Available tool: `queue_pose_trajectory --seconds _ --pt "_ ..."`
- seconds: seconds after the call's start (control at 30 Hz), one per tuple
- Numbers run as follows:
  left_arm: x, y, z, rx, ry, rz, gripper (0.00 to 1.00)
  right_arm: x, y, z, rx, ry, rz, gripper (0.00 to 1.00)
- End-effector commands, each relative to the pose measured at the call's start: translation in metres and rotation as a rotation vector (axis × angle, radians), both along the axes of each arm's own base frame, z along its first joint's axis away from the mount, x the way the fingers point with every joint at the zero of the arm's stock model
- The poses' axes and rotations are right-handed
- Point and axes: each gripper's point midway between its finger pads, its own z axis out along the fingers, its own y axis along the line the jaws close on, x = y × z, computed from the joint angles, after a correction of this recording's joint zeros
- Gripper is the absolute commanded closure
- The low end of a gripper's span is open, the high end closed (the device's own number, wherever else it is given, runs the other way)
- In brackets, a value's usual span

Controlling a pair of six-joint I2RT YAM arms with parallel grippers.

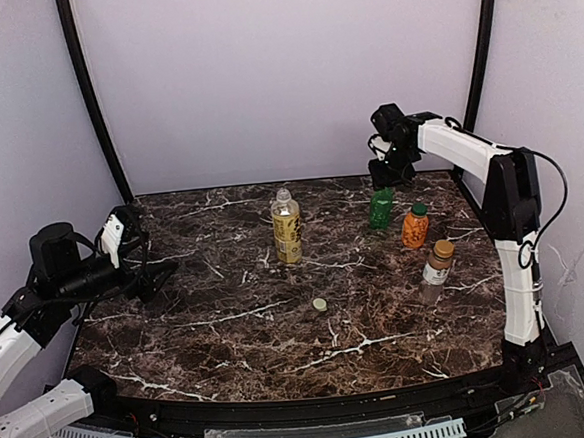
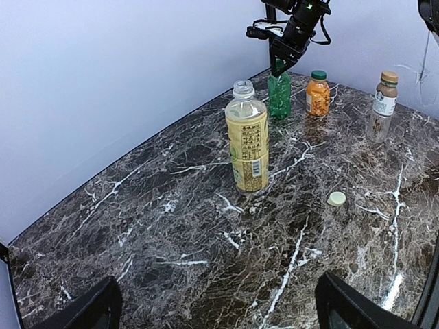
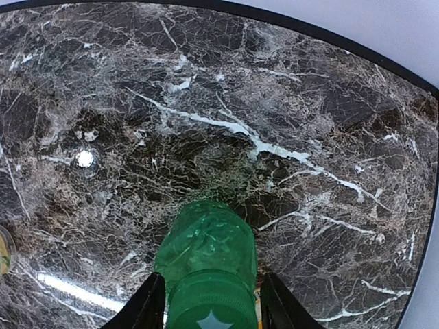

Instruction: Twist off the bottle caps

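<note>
top external: parked high behind the near edge of the table (image 1: 230, 329), looking down and forward, so the green bottle (image 1: 381, 209) shows small a little right of centre.
left wrist: high over the table's left side, facing across at the green bottle, far off.
right wrist: right on top of the green bottle, staring down, super close.
shared: all three catch the green bottle; the first two also get the tall yellow bottle (image 1: 287, 232) left of it.

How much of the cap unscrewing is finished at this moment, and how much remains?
Done: the yellow bottle has an open neck, and a loose cap lies on the table. In hand: the right gripper flanks the cap of the green bottle; a firm grip is not certain. Still to do: the orange bottle and the slim clear bottle are capped.
</note>
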Motion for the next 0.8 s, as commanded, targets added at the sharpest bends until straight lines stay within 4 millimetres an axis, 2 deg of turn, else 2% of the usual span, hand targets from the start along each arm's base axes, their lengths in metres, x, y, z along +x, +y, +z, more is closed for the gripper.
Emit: queue_pose_trajectory --seconds 0.0,0.23,0.33,0.4,0.47,0.57,0.67,0.77 --pt "0.0 -0.001 -0.002 -0.014 0.001 -0.008 0.01 0.002 0.002 0.014 0.014 -0.044 -0.002 0.59" --pt "0.0 -0.002 -0.002 -0.011 -0.003 -0.016 0.01 0.002 0.009 0.024 0.033 -0.065 0.046 0.98" --pt "0.0 -0.002 -0.002 -0.011 -0.003 -0.018 0.01 0.001 0.008 0.031 0.022 -0.082 0.062 1.0" --pt "0.0 -0.003 -0.001 -0.009 -0.005 -0.02 0.01 -0.001 0.01 0.044 0.024 -0.105 0.074 1.0" --pt "-0.001 -0.003 -0.001 -0.006 -0.005 -0.025 0.01 -0.003 0.011 0.067 0.034 -0.151 0.077 1.0" --pt "0.0 -0.004 -0.001 -0.005 -0.005 -0.028 0.01 -0.01 0.025 0.121 0.066 -0.274 0.102 1.0" --pt "0.001 -0.005 0.001 -0.006 -0.01 -0.034 0.01 -0.032 0.067 0.188 0.124 -0.487 0.217 1.0" --pt "0.001 -0.006 0.006 -0.003 -0.022 -0.042 0.01 -0.077 0.12 0.261 0.185 -0.757 0.381 1.0"
